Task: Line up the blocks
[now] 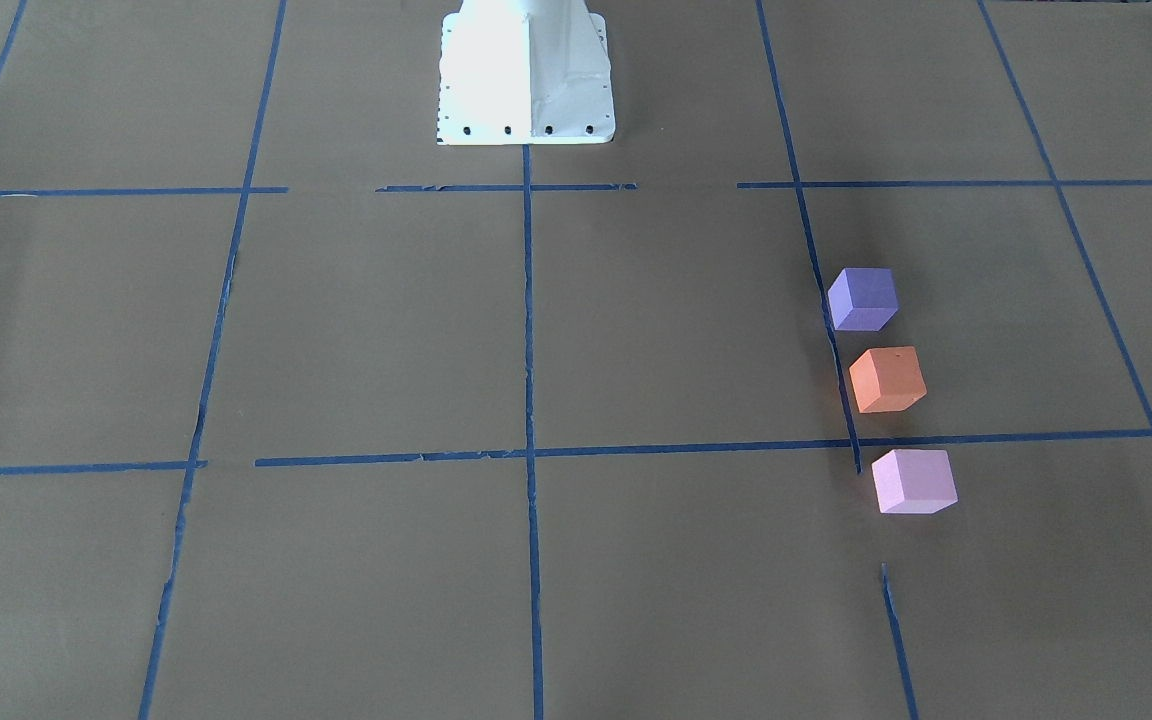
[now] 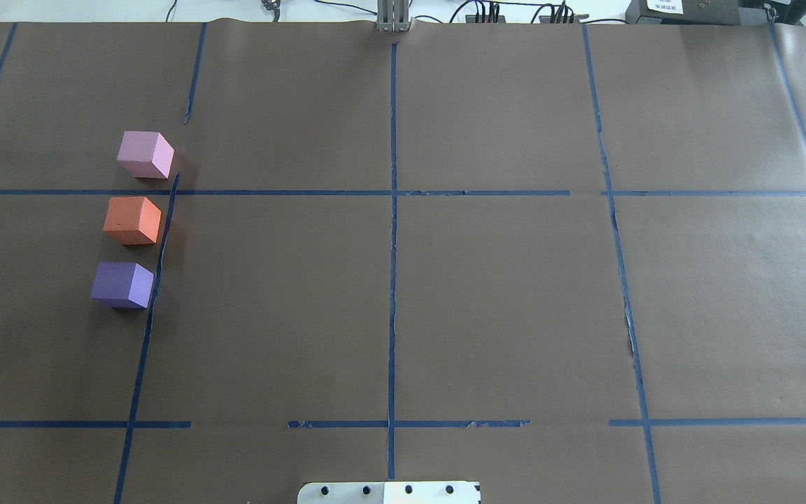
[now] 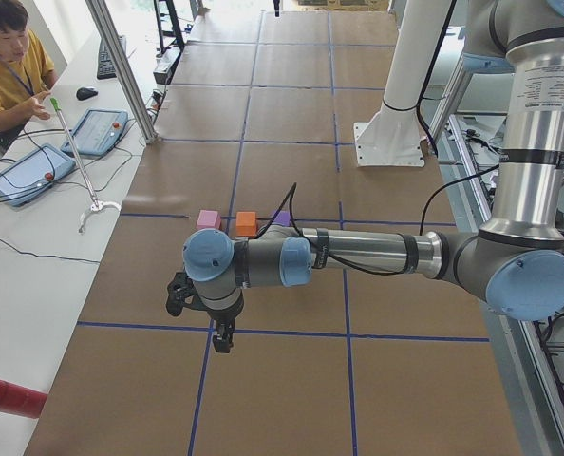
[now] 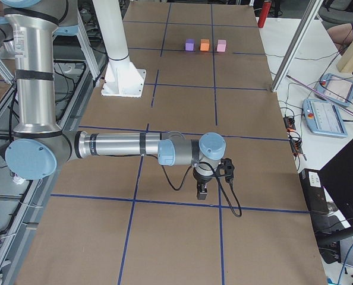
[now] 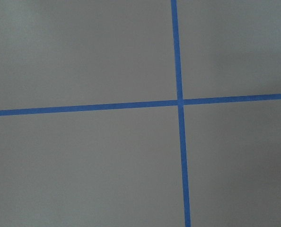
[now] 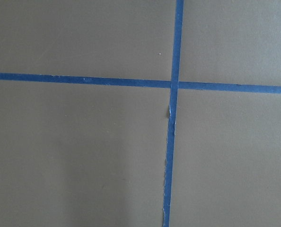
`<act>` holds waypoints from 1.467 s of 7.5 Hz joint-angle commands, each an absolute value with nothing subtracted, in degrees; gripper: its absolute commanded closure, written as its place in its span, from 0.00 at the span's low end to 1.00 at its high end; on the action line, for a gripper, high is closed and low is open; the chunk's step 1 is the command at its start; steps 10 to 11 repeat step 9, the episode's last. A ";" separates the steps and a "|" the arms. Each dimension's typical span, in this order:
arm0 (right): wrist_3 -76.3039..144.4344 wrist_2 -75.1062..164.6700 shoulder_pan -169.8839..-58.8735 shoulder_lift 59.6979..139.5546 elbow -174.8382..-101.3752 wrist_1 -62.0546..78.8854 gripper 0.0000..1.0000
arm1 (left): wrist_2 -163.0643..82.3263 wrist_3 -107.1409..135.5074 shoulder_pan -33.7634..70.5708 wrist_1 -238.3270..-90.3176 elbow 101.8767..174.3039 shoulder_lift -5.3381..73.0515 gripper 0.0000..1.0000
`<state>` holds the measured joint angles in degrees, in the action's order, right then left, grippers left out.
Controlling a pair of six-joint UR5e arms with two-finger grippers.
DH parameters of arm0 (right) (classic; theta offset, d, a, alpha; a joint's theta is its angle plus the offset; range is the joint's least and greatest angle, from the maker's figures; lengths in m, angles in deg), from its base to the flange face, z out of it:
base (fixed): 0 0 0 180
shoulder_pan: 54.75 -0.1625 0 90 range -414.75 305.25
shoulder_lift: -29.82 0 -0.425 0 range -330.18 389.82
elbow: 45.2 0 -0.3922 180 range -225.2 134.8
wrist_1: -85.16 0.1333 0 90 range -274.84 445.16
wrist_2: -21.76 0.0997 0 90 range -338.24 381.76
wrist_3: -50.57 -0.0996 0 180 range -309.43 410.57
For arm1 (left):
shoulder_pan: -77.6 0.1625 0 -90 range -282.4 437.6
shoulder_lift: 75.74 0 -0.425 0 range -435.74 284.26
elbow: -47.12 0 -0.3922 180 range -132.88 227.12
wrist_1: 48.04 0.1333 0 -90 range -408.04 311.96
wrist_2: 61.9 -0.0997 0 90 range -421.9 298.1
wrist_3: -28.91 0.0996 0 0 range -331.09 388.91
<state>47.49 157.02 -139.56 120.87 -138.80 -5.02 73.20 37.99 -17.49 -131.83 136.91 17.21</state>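
Three cubes stand in a straight row beside a blue tape line on the robot's left half of the table: the pale pink block (image 2: 145, 155) farthest, the orange block (image 2: 133, 220) in the middle, the purple block (image 2: 122, 284) nearest the robot. In the front-facing view they are purple (image 1: 863, 298), orange (image 1: 887, 379), pink (image 1: 913, 481). Small gaps separate them. My left gripper (image 3: 223, 337) hangs above the table away from the blocks. My right gripper (image 4: 201, 191) hangs over the right half of the table. Both show only in side views, so I cannot tell whether they are open.
The table is brown paper with a blue tape grid. The white robot base (image 1: 524, 75) stands at the middle of the near edge. An operator (image 3: 7, 66) sits at a side table with tablets, and a red cylinder (image 3: 11, 396) lies there.
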 commanded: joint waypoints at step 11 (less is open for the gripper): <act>47.49 157.02 -139.56 120.87 -138.80 -5.10 0.00 | 73.19 38.23 -17.50 -132.50 138.53 18.83 0.00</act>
